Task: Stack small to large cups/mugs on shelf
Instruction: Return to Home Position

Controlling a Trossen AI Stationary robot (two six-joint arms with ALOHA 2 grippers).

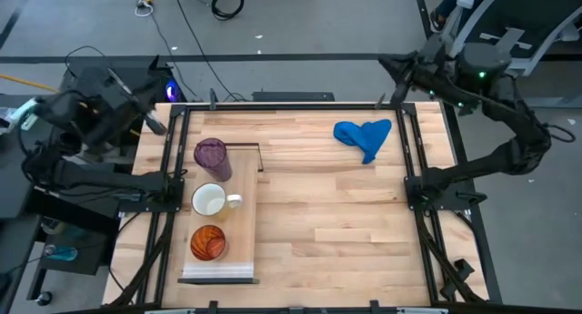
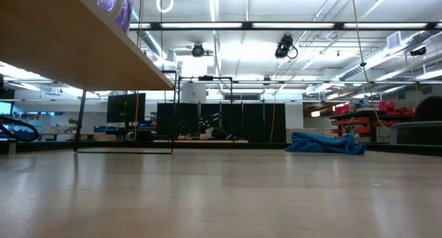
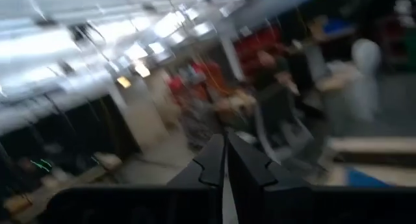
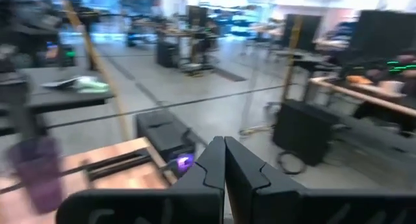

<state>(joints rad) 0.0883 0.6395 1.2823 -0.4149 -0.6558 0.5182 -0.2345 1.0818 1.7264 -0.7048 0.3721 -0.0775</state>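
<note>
Both tools are pinched narrow, fingers together, holding nothing. The left tool [image 3: 225, 146] hangs just off the bench [image 1: 336, 214] edge, near the shelf [image 1: 244, 246]. On the shelf the purple tumbler [image 1: 211, 157] stands nearest that tool, the white mug [image 1: 209, 201] next, and the orange-red cup [image 1: 207, 242] farthest. The right tool [image 4: 225, 143] is well apart from all three.

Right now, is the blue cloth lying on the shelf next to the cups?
No, the blue cloth lies on the tabletop, well apart from the shelf on the left arm's side.
</note>
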